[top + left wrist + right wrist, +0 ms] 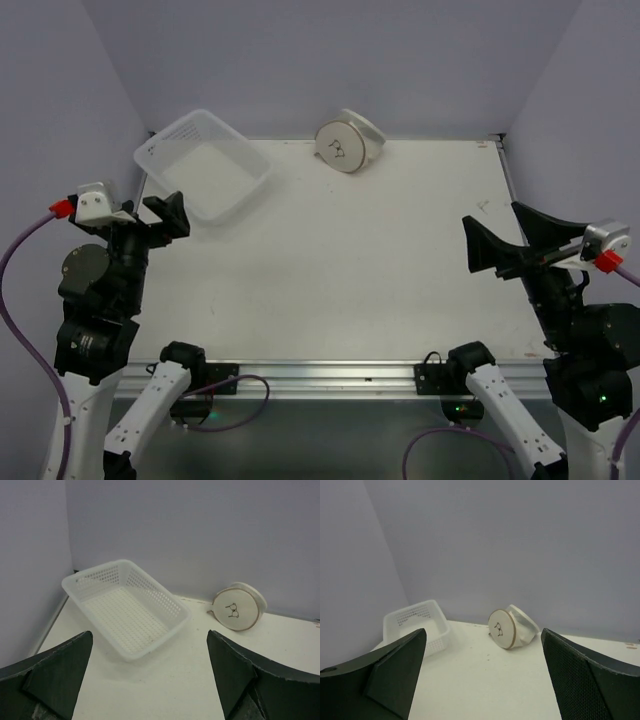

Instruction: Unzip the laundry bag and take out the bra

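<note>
With left gripper [168, 216] and right gripper [492, 220] wide and empty, we risk rolling the tilted laundry bag [347, 146] away.

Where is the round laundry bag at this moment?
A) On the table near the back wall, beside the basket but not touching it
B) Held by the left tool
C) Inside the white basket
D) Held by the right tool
A: the laundry bag sits on the table near the back wall, apart from the white basket, while the left tool and the right tool are open, far from it.
</note>
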Available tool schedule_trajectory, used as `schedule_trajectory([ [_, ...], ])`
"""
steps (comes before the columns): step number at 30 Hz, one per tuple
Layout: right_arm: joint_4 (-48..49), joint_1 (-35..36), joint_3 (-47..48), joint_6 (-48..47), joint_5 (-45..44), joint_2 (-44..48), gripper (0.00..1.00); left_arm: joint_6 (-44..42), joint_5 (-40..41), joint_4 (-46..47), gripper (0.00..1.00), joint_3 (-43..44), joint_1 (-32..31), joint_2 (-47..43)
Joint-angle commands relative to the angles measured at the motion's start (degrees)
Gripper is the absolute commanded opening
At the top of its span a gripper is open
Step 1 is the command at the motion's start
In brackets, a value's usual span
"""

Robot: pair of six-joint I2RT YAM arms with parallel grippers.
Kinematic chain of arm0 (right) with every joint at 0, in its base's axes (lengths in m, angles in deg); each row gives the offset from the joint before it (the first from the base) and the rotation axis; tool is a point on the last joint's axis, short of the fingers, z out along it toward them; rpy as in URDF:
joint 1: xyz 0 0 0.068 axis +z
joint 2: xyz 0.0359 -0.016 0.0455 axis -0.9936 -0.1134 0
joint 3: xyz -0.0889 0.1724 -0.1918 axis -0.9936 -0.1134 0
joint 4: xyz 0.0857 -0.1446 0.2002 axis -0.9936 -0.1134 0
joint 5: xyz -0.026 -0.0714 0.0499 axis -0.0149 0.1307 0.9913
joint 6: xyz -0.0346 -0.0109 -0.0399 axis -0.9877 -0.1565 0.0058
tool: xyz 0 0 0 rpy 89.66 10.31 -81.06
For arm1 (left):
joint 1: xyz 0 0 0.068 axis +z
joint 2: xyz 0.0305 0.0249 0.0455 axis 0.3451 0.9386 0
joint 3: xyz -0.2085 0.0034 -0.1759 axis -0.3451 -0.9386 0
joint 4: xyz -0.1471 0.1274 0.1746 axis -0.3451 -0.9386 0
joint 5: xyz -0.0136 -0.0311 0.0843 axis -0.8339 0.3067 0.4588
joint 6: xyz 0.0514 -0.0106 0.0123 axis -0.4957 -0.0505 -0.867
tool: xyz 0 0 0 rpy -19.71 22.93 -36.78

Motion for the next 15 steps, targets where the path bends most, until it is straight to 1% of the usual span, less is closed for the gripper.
schedule_trajectory([
  [1,-0.22,0.17,0.68,1.54,1.62,-1.2,0.99,1.73,-1.52,-0.28,1.0,-0.33,-0.54,1.91],
  [5,-0.13,0.17,-1.17,4.08,2.76,-1.28,0.99,3.31,-3.1,-0.45,1.0,-1.03,-0.54,4.37],
  [9,-1.36,0.17,-3.8,6.81,4.69,-2.68,0.99,4.81,-5.65,-1.77,1.0,-0.33,-0.54,9.9],
  [10,-2.06,0.17,-4.16,7.16,6.53,-3.21,0.99,5.59,-5.74,-2.29,1.0,-0.16,-0.54,10.69],
  [12,-2.51,0.17,-5.56,7.69,7.95,-5.32,0.99,6.39,-5.83,-2.56,1.0,-0.15,-0.54,13.15],
  [15,-2.33,0.17,-7.75,10.58,6.9,-9.08,0.99,7.18,-8.11,-2.39,1.0,-0.51,-0.54,16.13],
])
